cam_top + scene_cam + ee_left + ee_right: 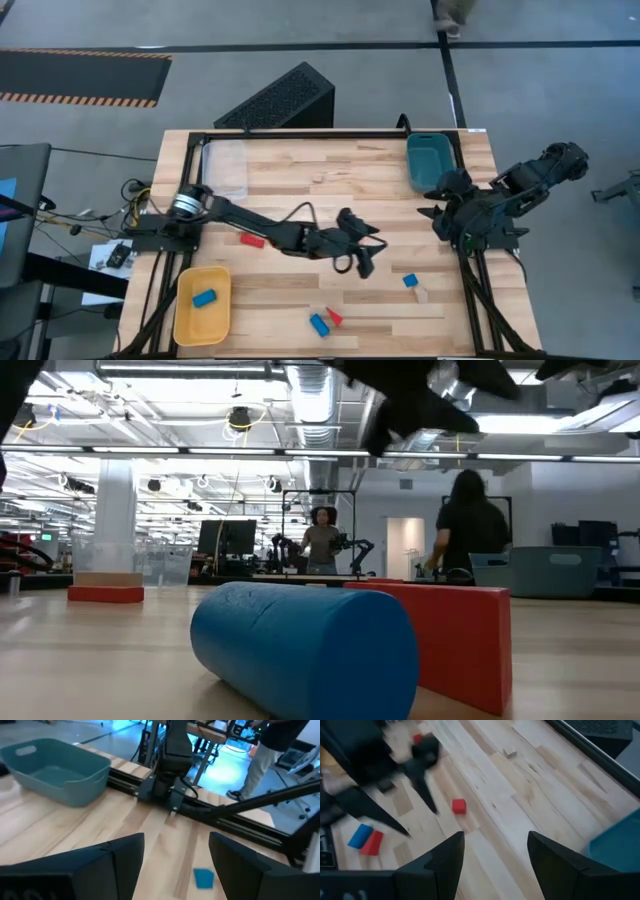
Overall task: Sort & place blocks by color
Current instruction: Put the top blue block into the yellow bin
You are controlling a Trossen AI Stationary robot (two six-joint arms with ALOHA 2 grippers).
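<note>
Blocks lie scattered over the wooden table (330, 170), none of them in either claw. Nearest the left gripper (366, 250) is a small red cube, on the table beneath it; a blue block lies farther off, ahead of the fingertips and apart from them; in the left wrist view this blue block (203, 878) shows low between the two dark fingers (120, 860), which stand wide apart with nothing between them. A pale wooden block (421, 295) lies just beside the blue one. Toward the table's front edge a blue cylinder (319, 324) and a red wedge (334, 317) lie touching or nearly so; they fill the low view as a blue cylinder (300, 645) in front of a red block (450, 635). Another red block (251, 240) lies beside the left arm's forearm, and one blue block (204, 298) sits inside the yellow tray (185, 320). The left arm reaches from the table's left edge across the middle, stretched long and low, its claw tilted downward. The right gripper (432, 210) waits at the right edge near the teal tray (430, 165), fingers spread and holding nothing.
</note>
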